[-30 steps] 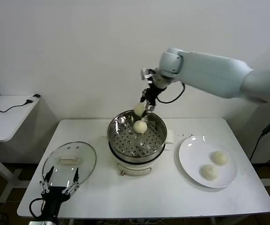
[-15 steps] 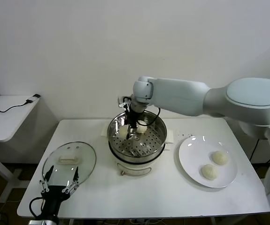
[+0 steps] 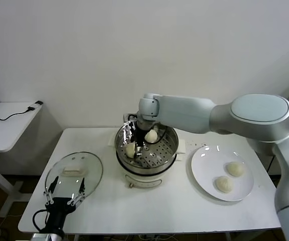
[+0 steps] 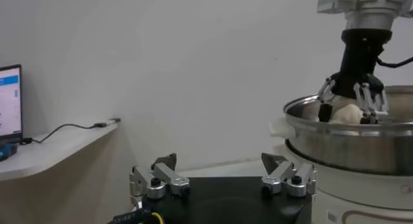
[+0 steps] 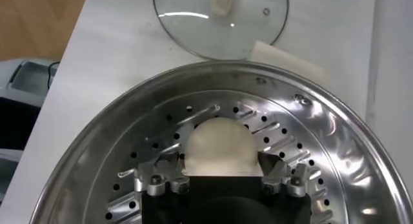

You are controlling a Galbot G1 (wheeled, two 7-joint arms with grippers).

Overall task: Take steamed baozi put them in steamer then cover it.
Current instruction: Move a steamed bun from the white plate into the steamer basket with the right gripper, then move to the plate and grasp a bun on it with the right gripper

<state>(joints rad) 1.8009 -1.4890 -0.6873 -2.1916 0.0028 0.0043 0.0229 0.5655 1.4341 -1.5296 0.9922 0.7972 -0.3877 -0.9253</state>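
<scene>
My right gripper (image 3: 135, 144) is down inside the steel steamer (image 3: 170, 150), open around a baozi (image 3: 130, 149) at the left part of the perforated floor. In the right wrist view the bun (image 5: 218, 144) sits between both fingers, over the steamer floor (image 5: 335, 154). A second baozi (image 3: 151, 136) lies at the back of the basket. Two more baozi (image 3: 235, 168) (image 3: 224, 184) lie on the white plate (image 3: 204, 168). The glass cover (image 3: 75, 173) lies flat on the table at the left. My left gripper (image 3: 64, 195) is open and empty by the front left edge.
The steamer stands on a white pot base (image 3: 144, 179) at the table's middle. A side table (image 3: 8, 123) with cables stands far left. In the left wrist view the steamer wall (image 4: 348, 144) rises ahead of my open left gripper (image 4: 222, 177).
My right gripper has come down from above the steamer's back rim into the basket and moved left, carrying the baozi with it. The left arm has not moved.
</scene>
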